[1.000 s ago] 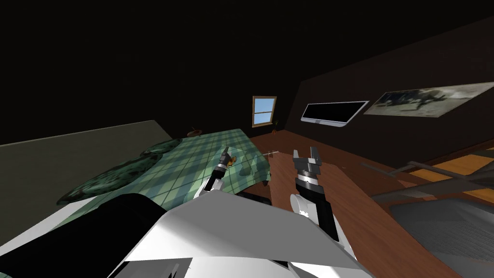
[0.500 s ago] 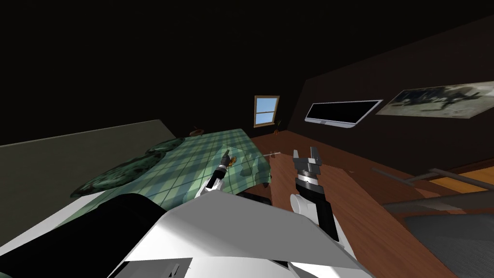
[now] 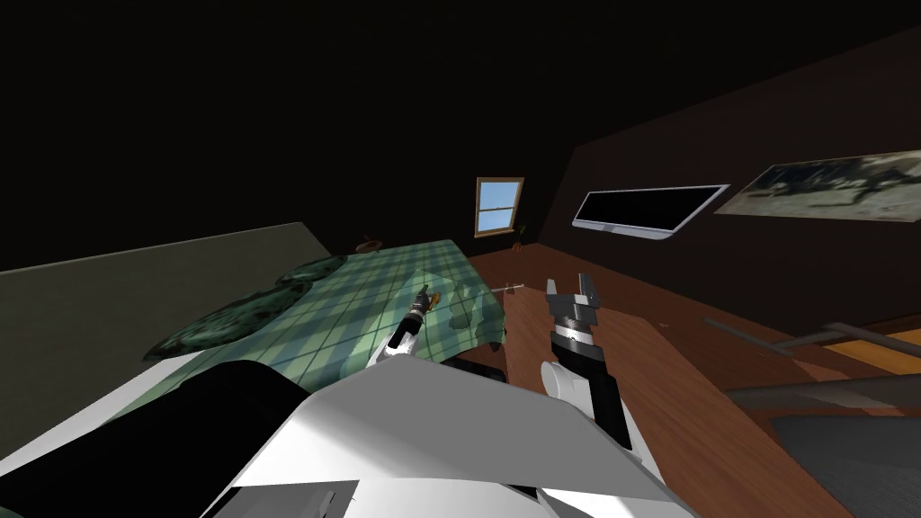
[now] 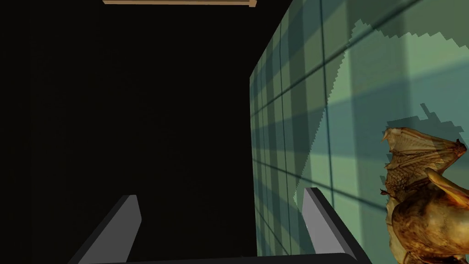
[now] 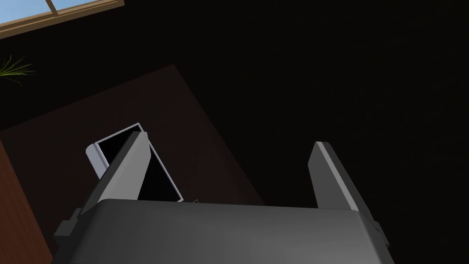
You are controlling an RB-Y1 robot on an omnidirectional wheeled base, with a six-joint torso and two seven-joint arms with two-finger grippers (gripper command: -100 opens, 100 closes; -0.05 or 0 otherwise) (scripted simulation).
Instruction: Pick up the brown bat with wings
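**Brown bat** [image 4: 426, 215], wings spread, lying on the green plaid bedspread [image 4: 366, 68] near the bed's edge. Judged a light, stiff figurine whose thin wing membranes are likely fragile. The rounded body looks the safer hold, taken across its width.

**Left gripper** [image 4: 220, 197]: fingers apart and empty, with the bat just outside one finger, not between the two. The hand would need to shift sideways toward the bat before closing. The left arm reaches forward, low over the bed.

**Right gripper** [image 3: 569, 290]: fingers apart and empty, raised over the wooden floor [image 3: 684, 387] beside the bed.
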